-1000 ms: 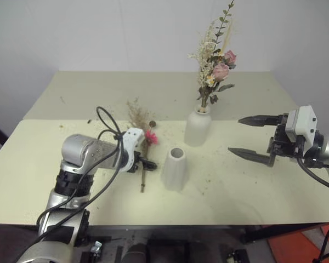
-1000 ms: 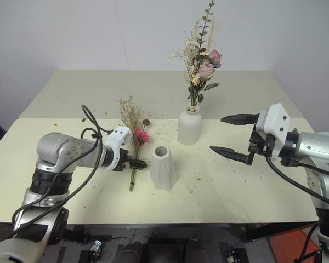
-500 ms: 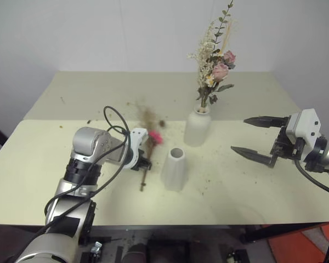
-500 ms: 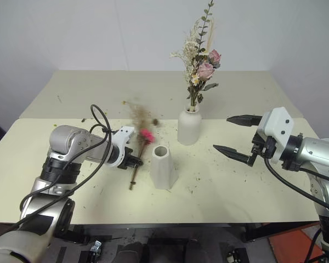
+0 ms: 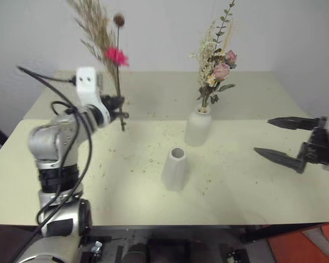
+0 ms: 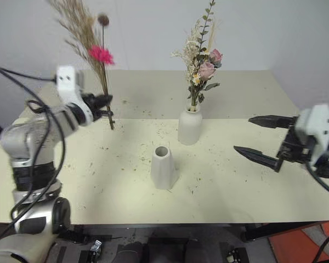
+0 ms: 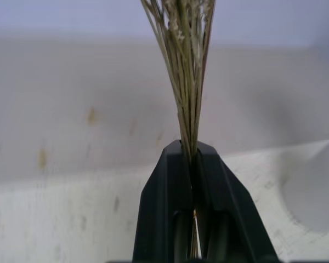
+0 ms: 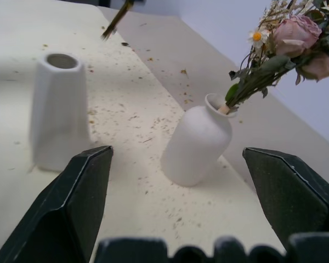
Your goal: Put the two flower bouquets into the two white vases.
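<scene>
- Cone vase (image 5: 175,168), white and tapered with an open mouth, stands upright and empty near the middle of the table (image 5: 236,208), nearest of the task's things to the front edge
- Right gripper (image 5: 285,141) hovers over the table's right edge, level, its two black fingers spread wide with nothing between them
- Bottle vase (image 5: 198,126) stands upright just behind and to the right of the cone vase, apart from it, and carries the fuller bouquet (image 5: 214,63) of cream sprigs, pink roses and green leaves, stems down its narrow neck
- Left gripper (image 5: 118,107) is up in the air above the table's left part, fingers pressed together on the stems of the slim tan bouquet (image 5: 101,38)
- That bunch stands nearly upright, clear of the table, magenta daisy near its top, stem ends poking below the fingers
- Dry crumbs lie scattered over the tabletop around both vases
</scene>
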Tool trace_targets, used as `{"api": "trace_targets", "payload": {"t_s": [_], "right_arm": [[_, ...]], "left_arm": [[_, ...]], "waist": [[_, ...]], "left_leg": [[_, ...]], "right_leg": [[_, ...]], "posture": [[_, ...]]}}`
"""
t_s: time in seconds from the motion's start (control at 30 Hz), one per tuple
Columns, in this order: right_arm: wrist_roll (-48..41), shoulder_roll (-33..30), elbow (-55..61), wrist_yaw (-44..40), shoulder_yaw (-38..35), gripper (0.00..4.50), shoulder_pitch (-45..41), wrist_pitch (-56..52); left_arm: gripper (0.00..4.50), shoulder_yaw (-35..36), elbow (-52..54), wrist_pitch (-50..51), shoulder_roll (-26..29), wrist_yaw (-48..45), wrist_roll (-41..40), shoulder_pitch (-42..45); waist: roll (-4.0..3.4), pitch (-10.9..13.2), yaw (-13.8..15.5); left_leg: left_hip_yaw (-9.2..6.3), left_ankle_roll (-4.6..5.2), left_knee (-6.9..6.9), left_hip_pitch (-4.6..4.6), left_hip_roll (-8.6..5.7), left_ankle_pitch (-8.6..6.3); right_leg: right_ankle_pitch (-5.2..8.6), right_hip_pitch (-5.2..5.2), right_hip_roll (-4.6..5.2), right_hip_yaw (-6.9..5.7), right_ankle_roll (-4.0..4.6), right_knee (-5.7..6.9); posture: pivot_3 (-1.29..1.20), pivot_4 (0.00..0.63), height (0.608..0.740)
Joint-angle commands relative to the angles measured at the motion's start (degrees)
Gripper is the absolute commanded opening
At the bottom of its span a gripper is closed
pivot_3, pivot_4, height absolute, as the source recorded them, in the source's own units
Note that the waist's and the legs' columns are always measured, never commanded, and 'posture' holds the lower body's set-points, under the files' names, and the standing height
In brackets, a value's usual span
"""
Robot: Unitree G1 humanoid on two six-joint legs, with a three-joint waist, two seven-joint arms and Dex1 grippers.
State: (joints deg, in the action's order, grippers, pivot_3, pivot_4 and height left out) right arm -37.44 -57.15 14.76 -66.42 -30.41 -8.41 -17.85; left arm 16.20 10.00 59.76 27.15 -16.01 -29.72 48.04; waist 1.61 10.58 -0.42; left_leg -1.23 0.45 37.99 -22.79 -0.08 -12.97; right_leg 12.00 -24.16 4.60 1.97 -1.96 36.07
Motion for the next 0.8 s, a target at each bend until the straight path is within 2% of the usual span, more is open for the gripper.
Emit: {"api": "trace_targets", "payload": {"t_s": [0.03,0.23,0.37,0.57,0.8], "right_arm": [[-4.34,-2.16,1.28,-3.47,-7.25,4.5,2.55,-2.88],[-6.4,-2.32,3.19,-9.83,-14.02,4.5,10.38,-4.28],[-5.15,-1.09,5.64,-10.67,-14.53,4.5,14.19,-2.95],[-1.78,1.37,7.91,-7.11,-13.79,4.5,16.34,-0.79],[-0.91,2.92,10.41,-5.35,-13.47,4.5,18.08,0.04]], "left_arm": [[0.11,3.09,3.05,-5.78,0.07,-7.09,-5.89,1.31],[0.11,9.69,-3.28,-20.34,-1.23,-28.07,-17.56,0.87],[0.11,11.46,-12.99,-19.26,-1.69,-39.93,-26.85,2.84],[0.11,7.33,-24.12,-19.31,-1.71,-53.18,-28.42,5.93],[0.11,-1.94,-32.39,-21.96,-4.33,-62.5,-21.76,9.52]], "waist": [[0.0,0.0,0.21],[-0.02,-0.03,0.21],[0.0,-0.03,-0.26],[0.04,-0.04,-0.36],[0.05,-0.04,-0.26]], "left_leg": [[0.03,0.0,0.01,0.06,0.0,0.0],[0.1,0.01,0.07,0.16,0.05,0.0],[0.19,0.01,0.1,0.29,0.07,0.0],[0.2,0.01,0.18,0.37,0.09,0.0],[0.19,0.02,0.2,0.36,0.07,-0.01]], "right_leg": [[0.0,0.06,0.0,0.02,-0.01,0.0],[0.0,0.18,-0.09,0.03,-0.03,0.0],[0.02,0.25,-0.12,0.1,-0.06,0.03],[0.13,0.39,-0.15,0.11,-0.26,0.02],[0.1,0.48,-0.14,0.1,-0.25,-0.06]], "posture": [[0.0,0.15,0.74],[0.0,0.15,0.74],[0.0,0.15,0.74],[0.0,0.15,0.74],[0.0,0.15,0.74]]}}
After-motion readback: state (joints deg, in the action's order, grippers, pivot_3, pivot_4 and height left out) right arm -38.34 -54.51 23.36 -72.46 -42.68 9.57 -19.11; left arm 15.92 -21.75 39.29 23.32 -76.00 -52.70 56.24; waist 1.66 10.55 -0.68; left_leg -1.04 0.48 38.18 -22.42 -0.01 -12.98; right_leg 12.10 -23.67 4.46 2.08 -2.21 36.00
